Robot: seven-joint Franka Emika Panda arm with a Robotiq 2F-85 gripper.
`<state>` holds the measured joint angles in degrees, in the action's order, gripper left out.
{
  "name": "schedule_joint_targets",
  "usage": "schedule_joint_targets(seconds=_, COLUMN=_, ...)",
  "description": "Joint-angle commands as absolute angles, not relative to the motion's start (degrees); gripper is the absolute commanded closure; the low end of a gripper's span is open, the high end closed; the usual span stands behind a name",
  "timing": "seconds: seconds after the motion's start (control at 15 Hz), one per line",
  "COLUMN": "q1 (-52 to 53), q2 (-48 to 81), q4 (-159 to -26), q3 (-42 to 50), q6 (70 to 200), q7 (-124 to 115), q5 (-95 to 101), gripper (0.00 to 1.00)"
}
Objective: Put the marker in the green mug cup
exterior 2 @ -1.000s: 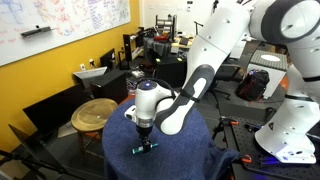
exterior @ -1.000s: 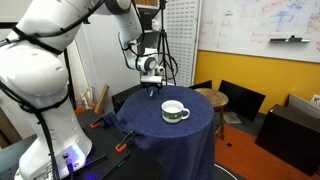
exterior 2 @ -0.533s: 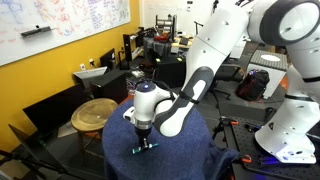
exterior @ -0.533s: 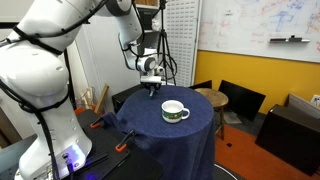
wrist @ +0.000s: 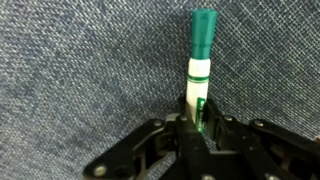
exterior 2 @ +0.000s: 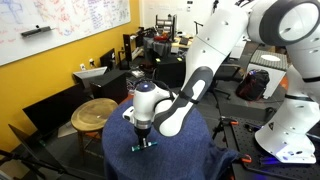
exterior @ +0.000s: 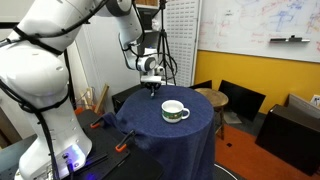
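we see the gripper clenched on the marker, low over the blue cloth, near the green mug cup.

Blue-clothed table carries the green mug cup and the marker.

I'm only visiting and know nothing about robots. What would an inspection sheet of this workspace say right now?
Surface: round table draped in dark blue cloth.
Job's things: marker, green cap, lying on the cloth; green mug upright, apart from it, marker not inside.
Clutter: orange-handled tools lower down beside the table.
Gripper: gripper down at the cloth, jaws closed around the marker's pale body.
Cables: black cables hanging by the wrist.
Surroundings: whiteboard; round wooden stool.
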<state>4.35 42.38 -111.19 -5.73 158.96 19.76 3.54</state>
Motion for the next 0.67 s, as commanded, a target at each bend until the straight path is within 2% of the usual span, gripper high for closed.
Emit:
schedule_joint_targets(seconds=0.0, q1=4.3, q2=42.1, q4=-110.4, q3=-5.9, q6=157.8, q7=17.1, q5=5.1, gripper=0.95)
schedule_joint_targets(seconds=0.6, q1=6.4, q2=33.6, q4=-117.3, q3=-2.2, q6=160.1, q7=10.4, q5=6.5, gripper=0.95)
